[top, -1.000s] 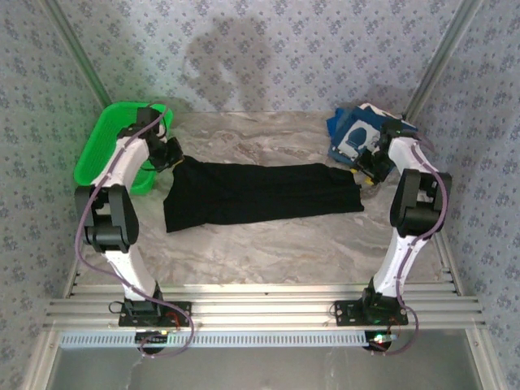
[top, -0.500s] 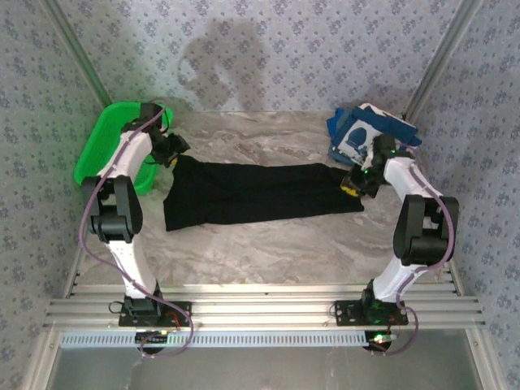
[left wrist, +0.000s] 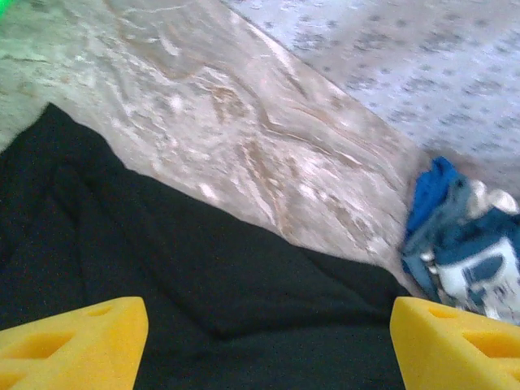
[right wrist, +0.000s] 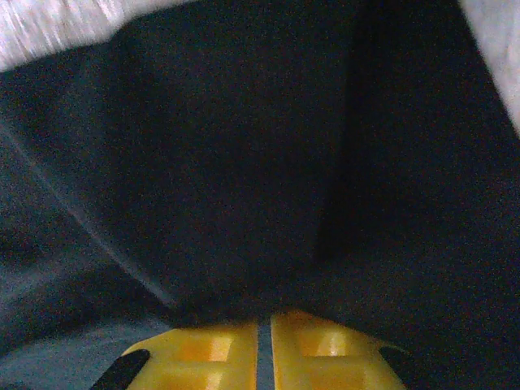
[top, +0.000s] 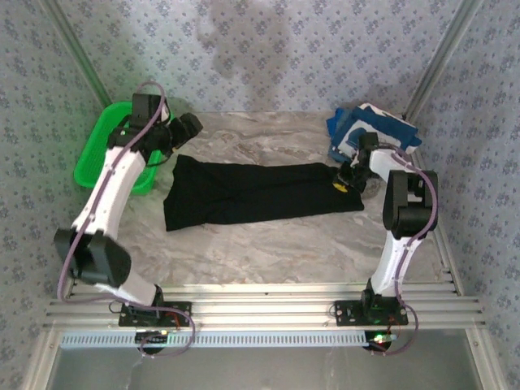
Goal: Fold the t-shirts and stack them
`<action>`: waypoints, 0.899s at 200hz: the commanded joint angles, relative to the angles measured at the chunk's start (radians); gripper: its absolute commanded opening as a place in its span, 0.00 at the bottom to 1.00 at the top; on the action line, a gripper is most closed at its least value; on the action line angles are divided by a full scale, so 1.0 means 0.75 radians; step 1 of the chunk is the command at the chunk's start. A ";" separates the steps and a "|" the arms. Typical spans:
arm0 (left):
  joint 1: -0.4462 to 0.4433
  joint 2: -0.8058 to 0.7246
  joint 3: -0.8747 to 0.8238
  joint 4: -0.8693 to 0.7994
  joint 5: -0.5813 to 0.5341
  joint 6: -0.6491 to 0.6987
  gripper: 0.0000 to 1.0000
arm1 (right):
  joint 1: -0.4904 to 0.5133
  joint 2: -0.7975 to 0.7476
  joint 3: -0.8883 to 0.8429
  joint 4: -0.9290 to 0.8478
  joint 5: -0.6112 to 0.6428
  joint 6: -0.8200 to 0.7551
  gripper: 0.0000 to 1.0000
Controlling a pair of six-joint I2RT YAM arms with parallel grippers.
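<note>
While the black t-shirt (top: 260,193) lies stretched in a long narrow band across the middle of the table (top: 268,244), this job is only partway there. That band reads to me as lengthwise folds already made. It wants folding across into a compact packet, and other shirts are stacked already.

Over at the far right corner sits the navy t-shirt (top: 370,130), folded into a packet on a pile. It's just beside the black one's right end, not on it, and that one looks folded already. One shirt unfinished, the others folded in a stack.

Now the hands. The right gripper (top: 341,180) is down on the right end of the black band. From its wrist camera the yellow fingers (right wrist: 219,353) are pressed almost together with dark cloth gathered at their tips: a pinch on the black t-shirt, I'd say. The left gripper (top: 188,128) hangs above the band's left end, near the green basket (top: 101,154). Its wrist view shows the pads spread wide apart, nothing between them, black cloth below.

Any writing? White print shows on the navy cloth, but it's too blurred to read. No brand or label is legible anywhere on the black one.
</note>
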 commanded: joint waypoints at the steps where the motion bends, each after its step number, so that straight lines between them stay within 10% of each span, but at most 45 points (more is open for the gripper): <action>1: -0.039 -0.112 -0.169 -0.019 -0.035 0.015 0.78 | -0.008 0.057 0.098 0.007 0.066 0.041 0.17; 70: -0.125 -0.402 -0.575 -0.128 -0.139 -0.073 0.79 | -0.001 -0.099 -0.031 0.018 0.059 -0.002 0.42; 180: -0.154 0.027 -0.700 0.212 -0.161 -0.333 0.68 | 0.228 -0.360 -0.405 0.096 -0.015 -0.152 0.46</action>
